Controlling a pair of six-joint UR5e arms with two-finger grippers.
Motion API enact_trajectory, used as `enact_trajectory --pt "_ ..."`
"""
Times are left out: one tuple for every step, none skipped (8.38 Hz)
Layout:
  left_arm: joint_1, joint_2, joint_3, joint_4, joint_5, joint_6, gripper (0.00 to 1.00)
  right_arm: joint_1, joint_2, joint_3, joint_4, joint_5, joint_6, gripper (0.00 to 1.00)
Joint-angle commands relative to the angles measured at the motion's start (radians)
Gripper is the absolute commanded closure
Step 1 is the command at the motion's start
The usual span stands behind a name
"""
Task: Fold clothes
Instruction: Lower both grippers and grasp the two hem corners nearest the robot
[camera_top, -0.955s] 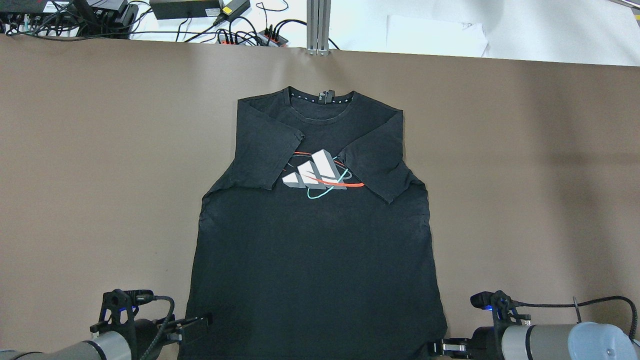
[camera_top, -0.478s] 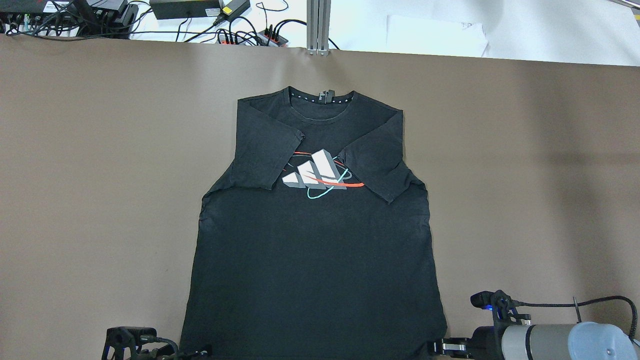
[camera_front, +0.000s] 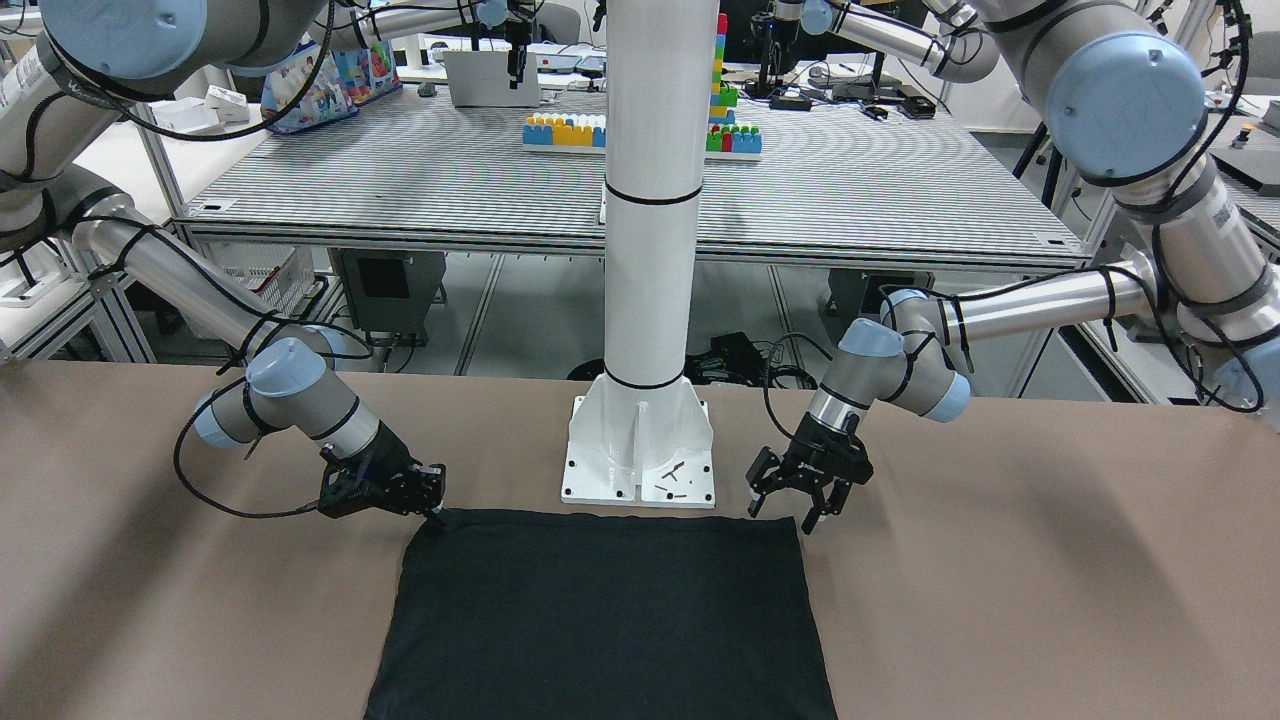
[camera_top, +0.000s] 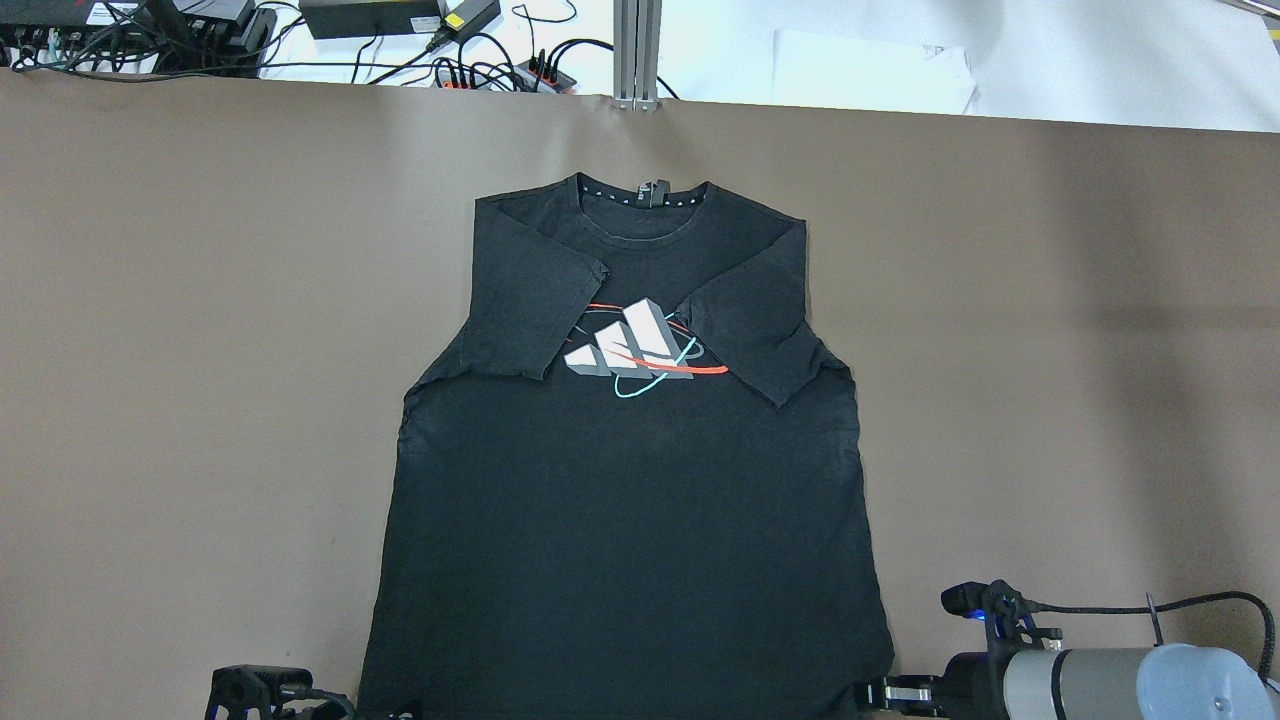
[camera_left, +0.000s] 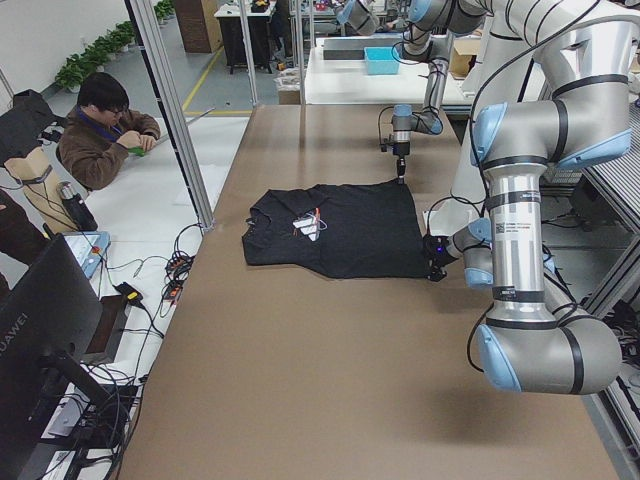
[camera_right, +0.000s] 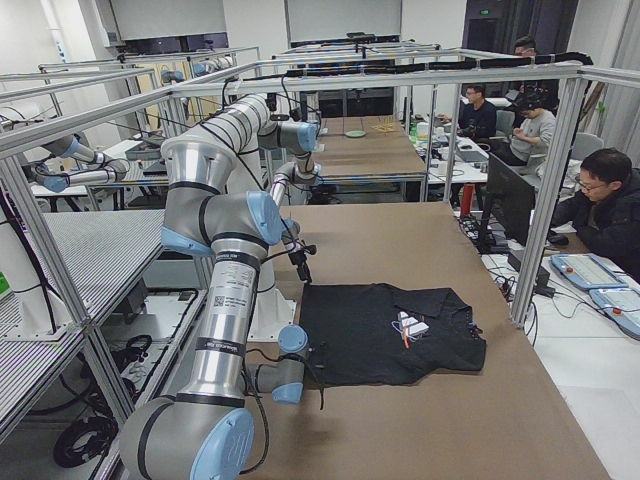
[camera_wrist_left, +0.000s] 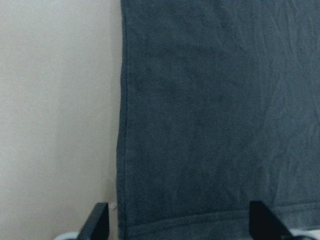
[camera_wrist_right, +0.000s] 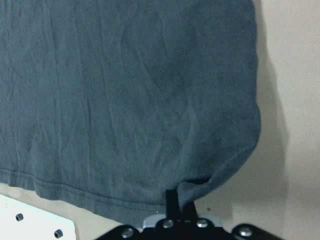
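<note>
A black T-shirt (camera_top: 630, 500) is laid flat, front up, at the middle of the brown counter (camera_top: 200, 300), with its collar (camera_top: 645, 205) at the far side from the robot and its bottom hem (camera_front: 610, 517) at the near side. Both short sleeves (camera_top: 530, 300) are folded inward over the chest, so that a printed logo (camera_top: 632, 355) of white-grey bars crossed by red and teal lines is partly covered at each side. In the front-facing view the hem is seen just in front of the base plate (camera_front: 640, 465) of the white pole (camera_front: 652, 200), near it but not touching. The right gripper (camera_front: 432, 500) is held low at the hem corner on its own side, and its jaws are clamped together on that corner; in the right wrist view the fabric is seen pinched and gathered into a small raised fold at the fingertips (camera_wrist_right: 172, 200), while the rest of the cloth lies smooth. The left gripper (camera_front: 780, 515) is set at the opposite hem corner with its jaws apart and nothing gripped; in the left wrist view the two fingertips (camera_wrist_left: 100, 221) are seen spread wide, with the hem and the side edge of the shirt lying between them on the counter.
</note>
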Motion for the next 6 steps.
enact_trajectory --pt "0.001 -0.003 0.006 0.002 0.003 0.000 0.00 0.000 -0.001 -0.001 0.000 0.000 0.000 1.00" --pt "0.001 -0.003 0.009 0.002 0.003 0.000 0.00 0.000 0.000 -0.001 0.001 0.000 0.000 1.00" --pt "0.002 -0.003 0.021 0.002 0.003 -0.002 0.00 -0.001 0.000 -0.001 0.001 0.000 0.000 1.00" --pt "0.001 -0.003 0.021 0.002 0.003 -0.002 0.01 -0.002 0.000 -0.001 0.001 -0.005 0.000 1.00" --pt "0.002 -0.003 0.021 0.002 0.004 -0.003 0.20 0.000 0.000 -0.001 0.000 -0.005 -0.002 1.00" --pt "0.013 -0.004 0.020 0.002 0.035 -0.011 0.63 0.000 -0.001 -0.003 0.000 -0.005 -0.002 1.00"
